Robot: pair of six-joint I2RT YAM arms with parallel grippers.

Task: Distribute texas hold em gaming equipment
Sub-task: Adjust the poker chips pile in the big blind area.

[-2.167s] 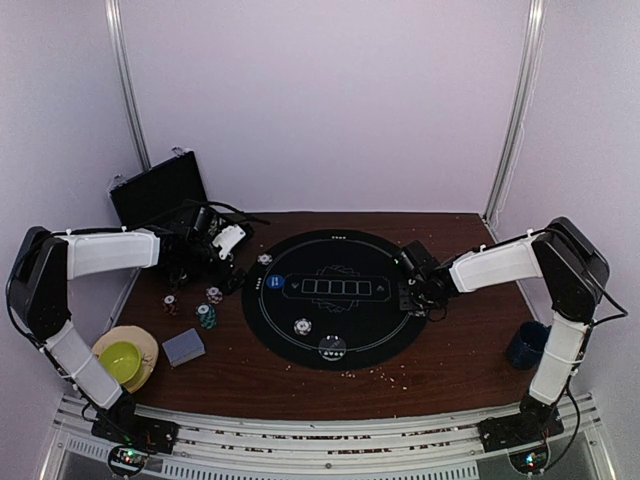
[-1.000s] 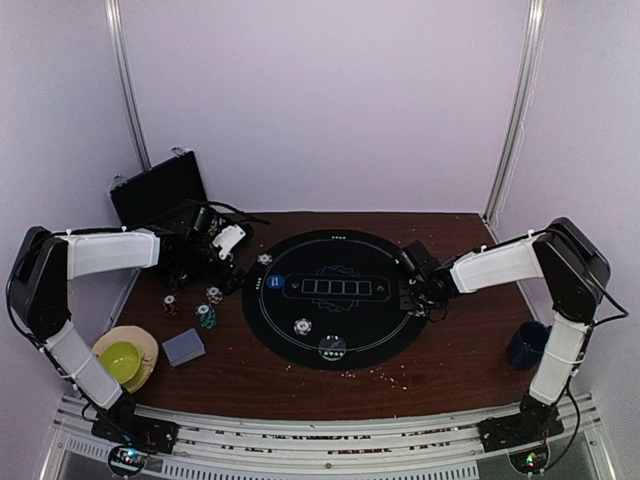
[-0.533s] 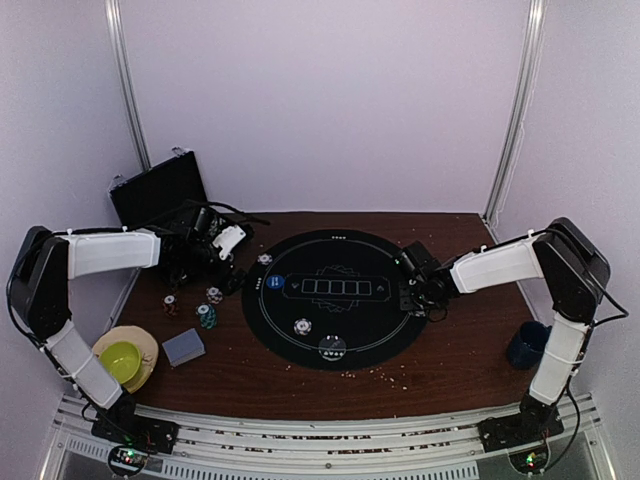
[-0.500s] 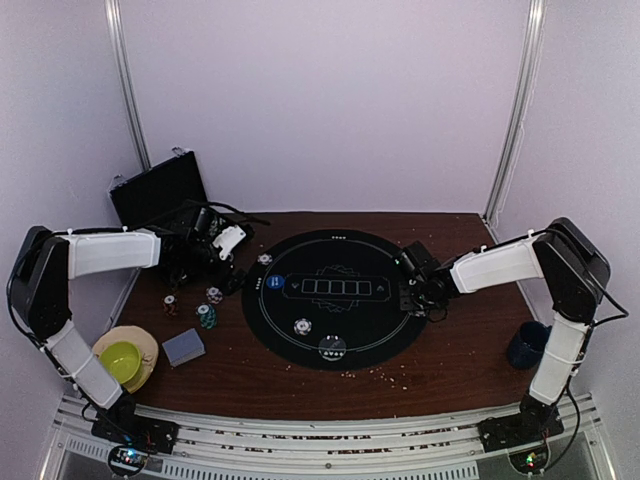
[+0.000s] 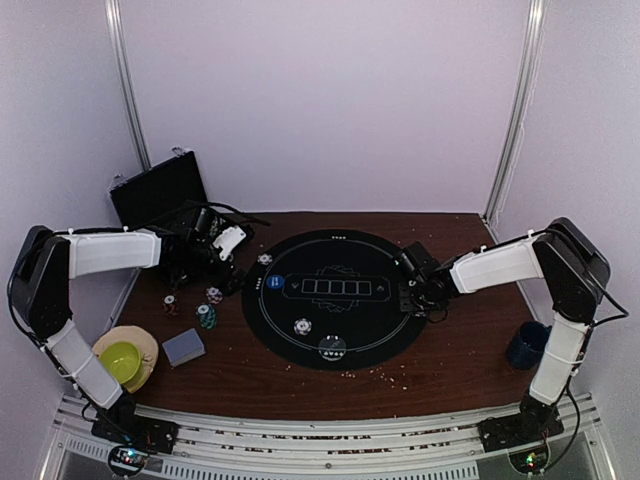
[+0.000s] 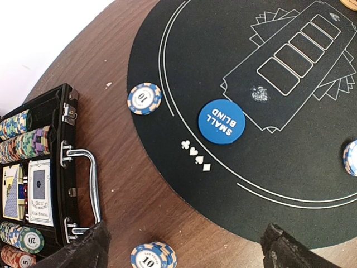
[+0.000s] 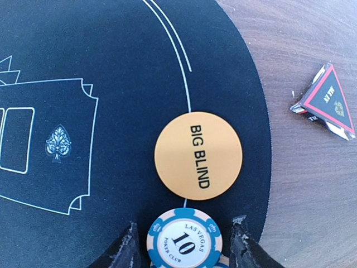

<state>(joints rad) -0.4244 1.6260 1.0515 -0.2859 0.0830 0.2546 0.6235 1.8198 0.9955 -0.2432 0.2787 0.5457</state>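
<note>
Bench (image 5: 450,360): carries everything, with the mat at its middle.
Mat (image 5: 370,330): black and round, with printed card boxes; its rim looks like where each seat's gear belongs.
Case (image 5: 160,195): open off the mat's far-left edge, with chip rows and cards inside, so it serves as the supply.
Deck (image 5: 183,347): grey-blue, on bare wood off the mat's near-left edge, undealt.
Left fingers (image 6: 92,251): spread wide and holding nothing, they hover over the mat's left rim, probably ready to fetch more.
Right fingers (image 7: 127,248): low over the mat's right rim, either side of the 10 chip (image 7: 184,239). Thin dark gaps show on both sides, so I cannot tell whether they pinch it.
SMALL BLIND (image 6: 221,121): blue, just inside the mat's left rim, marking that seat.
BIG BLIND (image 7: 198,156): orange, on the mat's right rim line.
10 chip: just beside BIG BLIND, likely that seat's stake.
Loose chips (image 5: 207,315): on the wood off the mat's left edge, undistributed.
</note>
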